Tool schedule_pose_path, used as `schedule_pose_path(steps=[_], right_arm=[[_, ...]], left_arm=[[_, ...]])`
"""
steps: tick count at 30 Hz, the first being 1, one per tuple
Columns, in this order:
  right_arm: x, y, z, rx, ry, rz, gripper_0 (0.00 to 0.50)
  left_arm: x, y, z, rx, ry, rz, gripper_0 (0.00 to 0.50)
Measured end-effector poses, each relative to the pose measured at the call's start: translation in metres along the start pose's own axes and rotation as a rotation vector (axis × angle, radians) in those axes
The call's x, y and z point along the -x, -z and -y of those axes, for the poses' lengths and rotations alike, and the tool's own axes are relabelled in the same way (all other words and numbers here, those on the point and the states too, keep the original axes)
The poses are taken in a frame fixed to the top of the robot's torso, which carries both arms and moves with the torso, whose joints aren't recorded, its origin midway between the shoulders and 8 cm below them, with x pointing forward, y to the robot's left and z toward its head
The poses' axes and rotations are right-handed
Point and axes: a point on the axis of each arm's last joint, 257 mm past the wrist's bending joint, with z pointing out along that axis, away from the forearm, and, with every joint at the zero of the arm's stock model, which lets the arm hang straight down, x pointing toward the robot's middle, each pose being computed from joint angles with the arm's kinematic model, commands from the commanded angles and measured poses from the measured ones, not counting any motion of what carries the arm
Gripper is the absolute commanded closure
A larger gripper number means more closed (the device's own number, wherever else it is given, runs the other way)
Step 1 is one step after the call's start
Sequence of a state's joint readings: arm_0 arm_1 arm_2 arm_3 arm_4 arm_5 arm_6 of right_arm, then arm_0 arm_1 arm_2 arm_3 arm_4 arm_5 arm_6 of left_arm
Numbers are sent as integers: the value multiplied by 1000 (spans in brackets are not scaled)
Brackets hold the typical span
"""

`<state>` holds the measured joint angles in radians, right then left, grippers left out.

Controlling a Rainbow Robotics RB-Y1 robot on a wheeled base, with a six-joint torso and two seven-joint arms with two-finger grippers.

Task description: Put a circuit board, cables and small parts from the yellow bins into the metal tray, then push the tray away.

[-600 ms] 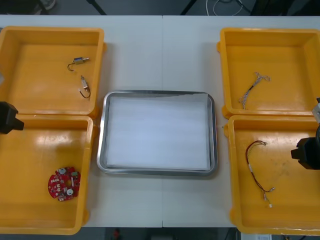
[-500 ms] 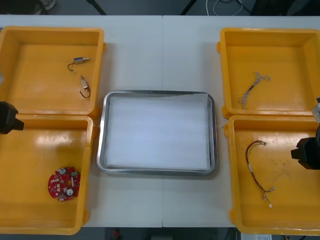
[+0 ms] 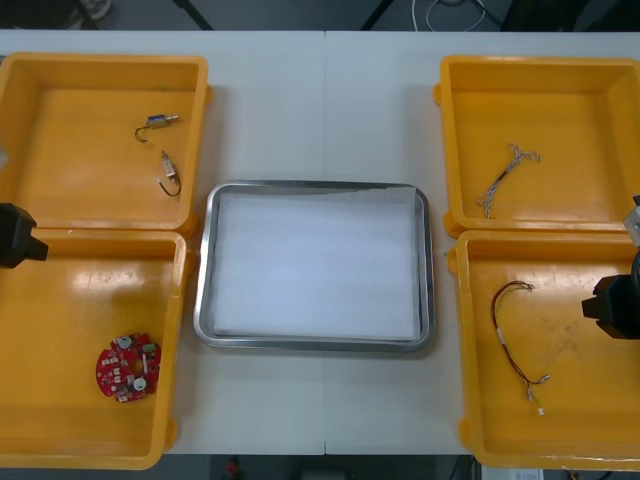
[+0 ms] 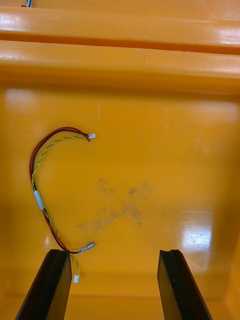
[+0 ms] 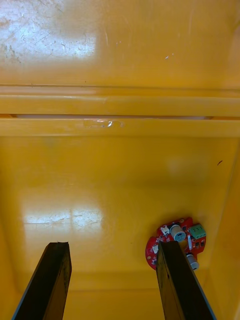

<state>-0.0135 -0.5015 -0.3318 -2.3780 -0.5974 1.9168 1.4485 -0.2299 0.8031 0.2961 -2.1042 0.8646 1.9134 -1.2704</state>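
A round red circuit board (image 3: 127, 367) lies in the near left yellow bin (image 3: 60, 440); in the left wrist view the board (image 5: 176, 241) sits just past one fingertip. My left gripper (image 5: 111, 250) is open, at the table's left edge (image 3: 18, 236). A red and yellow cable (image 3: 515, 343) lies in the near right yellow bin (image 3: 590, 445); in the right wrist view the cable (image 4: 41, 190) ends beside one finger (image 4: 54, 280). My right gripper (image 4: 114, 256) is open, at the right edge (image 3: 612, 306). The metal tray (image 3: 202, 300), white inside, holds nothing.
Two small metal parts (image 3: 158, 121) (image 3: 170, 173) lie in the far left yellow bin (image 3: 110, 65). A thin pale cable (image 3: 505, 177) lies in the far right yellow bin (image 3: 540, 65). Bare table runs beyond the tray's far side.
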Motion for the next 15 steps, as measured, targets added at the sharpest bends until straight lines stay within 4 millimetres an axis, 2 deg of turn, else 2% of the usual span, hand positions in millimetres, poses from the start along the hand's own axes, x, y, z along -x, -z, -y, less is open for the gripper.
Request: schedule_pose_path(steps=[15], right_arm=[[0, 0, 0, 0, 0, 0, 0]], left_arm=[[0, 0, 0, 0, 0, 0, 0]])
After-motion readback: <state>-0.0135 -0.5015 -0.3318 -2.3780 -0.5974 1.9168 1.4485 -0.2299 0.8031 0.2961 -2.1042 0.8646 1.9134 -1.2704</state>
